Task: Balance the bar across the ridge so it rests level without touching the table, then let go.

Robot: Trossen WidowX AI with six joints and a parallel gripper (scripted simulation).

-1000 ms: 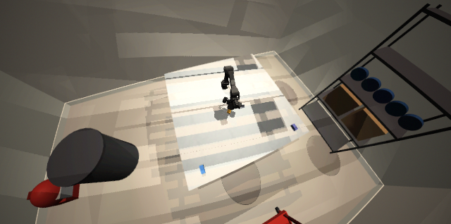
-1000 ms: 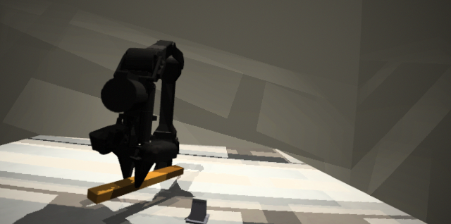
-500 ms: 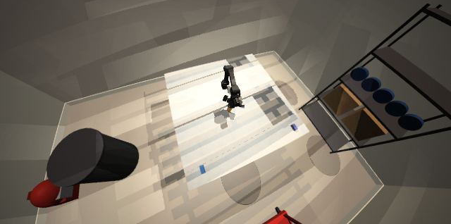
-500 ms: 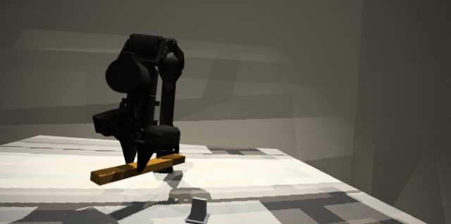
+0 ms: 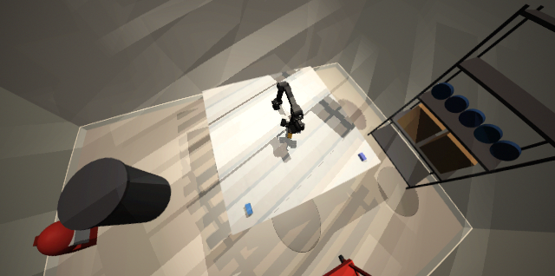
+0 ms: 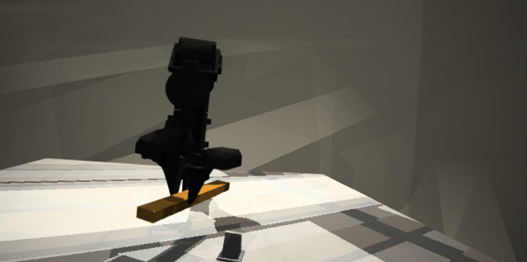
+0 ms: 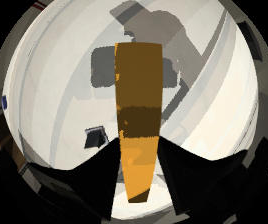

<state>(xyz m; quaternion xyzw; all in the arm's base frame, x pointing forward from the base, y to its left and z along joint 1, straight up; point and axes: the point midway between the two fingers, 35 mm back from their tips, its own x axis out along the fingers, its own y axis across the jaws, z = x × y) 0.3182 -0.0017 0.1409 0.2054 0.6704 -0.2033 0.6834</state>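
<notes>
The orange bar is held near its middle, raised above the white table. In the exterior view it runs obliquely, its near end at lower left. My gripper is shut on the bar, one dark finger on each side. The ridge, a small dark upright block on a flat base, stands on the table, to the right of and nearer than the bar in the exterior view, and left of the bar in the wrist view. The bar and ridge are apart.
A light blue block and a violet-blue block lie near the table's front corners. A dark cylinder and a red object are at left; a black-framed shelf with blue round items is at right.
</notes>
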